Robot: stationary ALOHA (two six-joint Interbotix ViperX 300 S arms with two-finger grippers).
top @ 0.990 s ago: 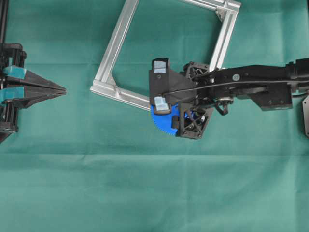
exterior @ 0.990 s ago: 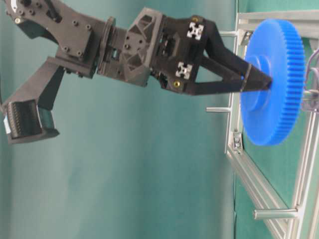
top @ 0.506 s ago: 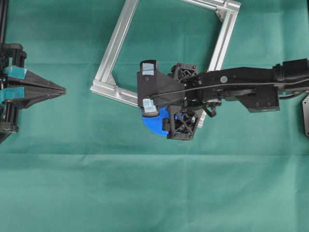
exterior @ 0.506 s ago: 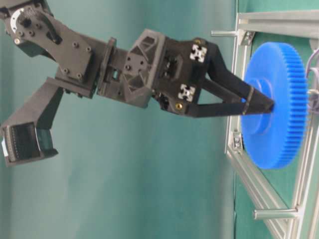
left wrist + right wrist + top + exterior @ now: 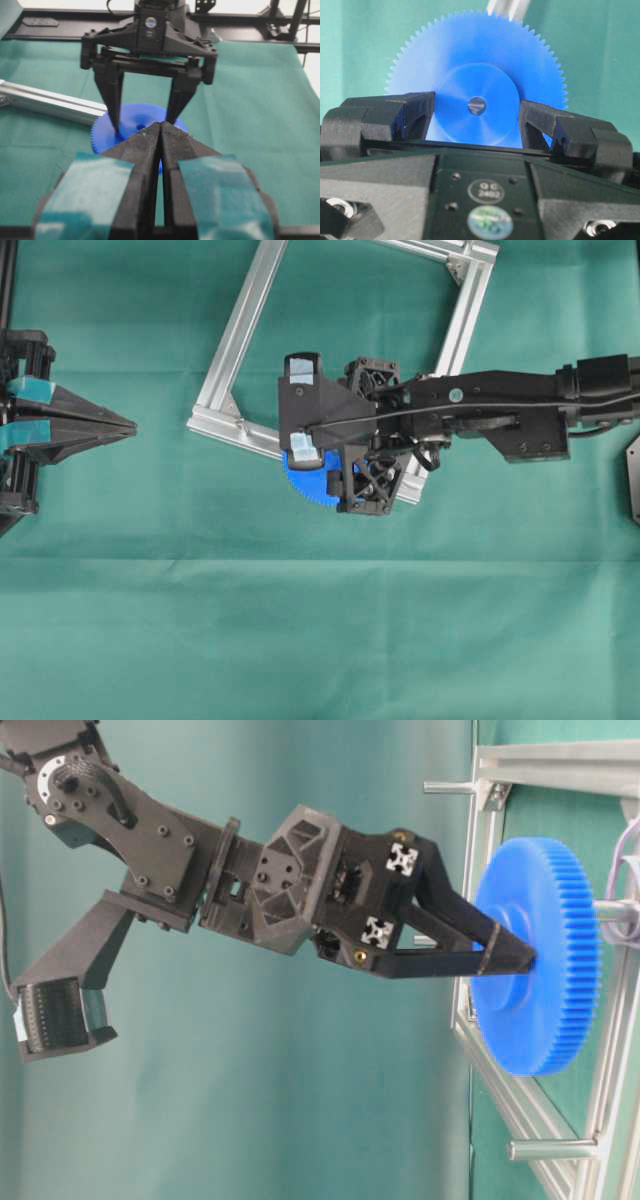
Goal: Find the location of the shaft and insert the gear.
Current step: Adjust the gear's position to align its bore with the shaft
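The blue toothed gear (image 5: 535, 1020) hangs in my right gripper (image 5: 512, 956), whose two black fingers (image 5: 450, 915) are shut on its raised hub. From overhead the gear (image 5: 300, 485) peeks out below the wrist, over the frame's lower bar. In the right wrist view the gear (image 5: 477, 60) fills the gap between the fingers, and a silvery spot shows in its central hole. The shaft (image 5: 615, 908) is a silvery pin sticking out just behind the gear, beside a pale wire loop (image 5: 628, 855). I cannot tell if the pin is in the hole. My left gripper (image 5: 128, 425) rests shut at the far left.
The aluminium frame (image 5: 240, 335) lies tilted on the green cloth (image 5: 320, 640), its lower bar under the right wrist. Its short metal pegs (image 5: 550, 1148) stick up near the gear. The left wrist view shows the frame's bar (image 5: 50, 102) and the gear (image 5: 102, 135).
My right arm has carried the gear leftward along the frame's lower bar. At table level the gear has shifted relative to the shaft. The left arm has not moved.
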